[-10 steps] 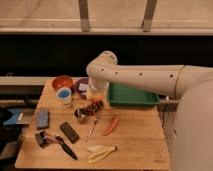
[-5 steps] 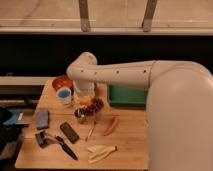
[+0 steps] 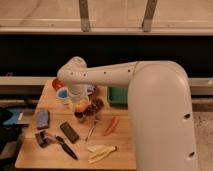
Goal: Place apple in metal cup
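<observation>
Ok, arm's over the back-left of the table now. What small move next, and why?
Probably ease straight down a touch. The gripper hangs at the apple, beside the dark cluster. I can't make out the metal cup behind the arm, but the apple is already in the gripper.

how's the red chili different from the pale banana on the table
The red chili is red-orange; the pale banana is cream-yellow. The chili lies slanted nearer mid-table, while the banana lies nearer the front edge. Both lie loose on the wooden table, apart from the gripper, which is farther back by the apple.
</observation>
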Action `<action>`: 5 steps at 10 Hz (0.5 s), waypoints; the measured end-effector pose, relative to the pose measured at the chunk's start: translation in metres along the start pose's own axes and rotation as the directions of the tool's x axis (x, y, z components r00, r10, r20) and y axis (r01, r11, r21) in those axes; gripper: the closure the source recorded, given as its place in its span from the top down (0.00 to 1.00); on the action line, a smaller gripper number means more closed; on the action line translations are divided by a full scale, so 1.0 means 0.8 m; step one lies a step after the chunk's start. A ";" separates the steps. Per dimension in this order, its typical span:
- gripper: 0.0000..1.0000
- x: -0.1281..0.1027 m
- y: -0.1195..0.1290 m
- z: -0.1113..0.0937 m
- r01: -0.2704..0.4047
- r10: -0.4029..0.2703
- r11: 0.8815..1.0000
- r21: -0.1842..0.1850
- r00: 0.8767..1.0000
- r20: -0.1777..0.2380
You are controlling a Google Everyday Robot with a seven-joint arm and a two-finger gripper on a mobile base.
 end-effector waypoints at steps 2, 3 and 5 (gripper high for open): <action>0.14 0.004 0.006 0.007 0.011 -0.012 1.000 -0.006 0.999 -0.030; 0.27 0.006 0.011 0.009 0.017 -0.017 1.000 -0.009 0.999 -0.041; 0.44 0.009 0.008 0.011 0.016 -0.016 1.000 -0.009 0.998 -0.053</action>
